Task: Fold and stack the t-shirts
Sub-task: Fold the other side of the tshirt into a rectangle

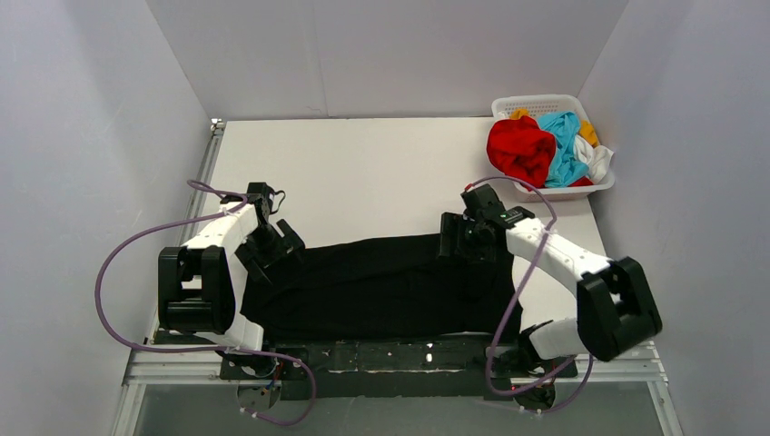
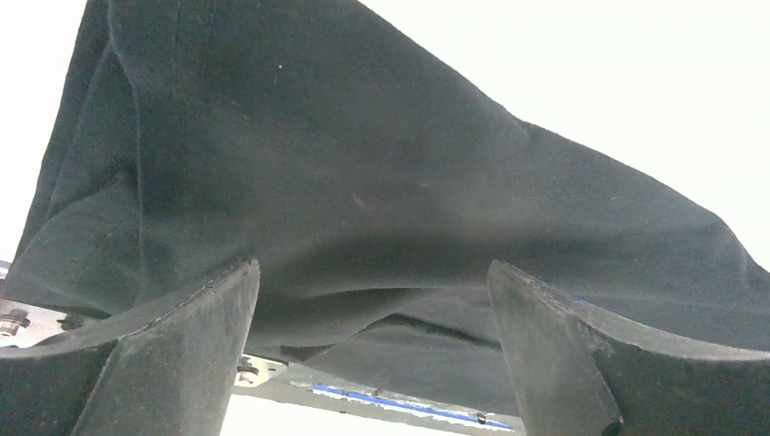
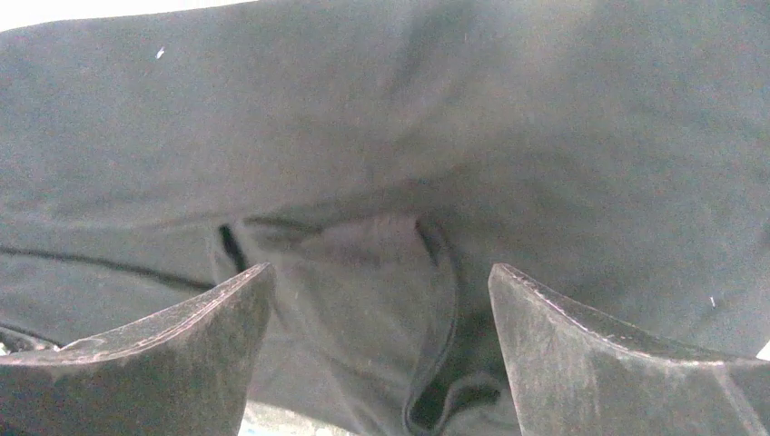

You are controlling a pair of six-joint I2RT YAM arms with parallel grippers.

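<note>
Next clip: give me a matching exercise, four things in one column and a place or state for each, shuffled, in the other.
Column one:
1. black t-shirt
2. red t-shirt
3. basket
4. left claw

Column two:
A. white lattice, at the far right corner of the table
B. open
C. laid out across the near part of the table
D. crumpled, not yet laid out

Pairs: 1-C, 2-D, 3-A, 4-B.
</note>
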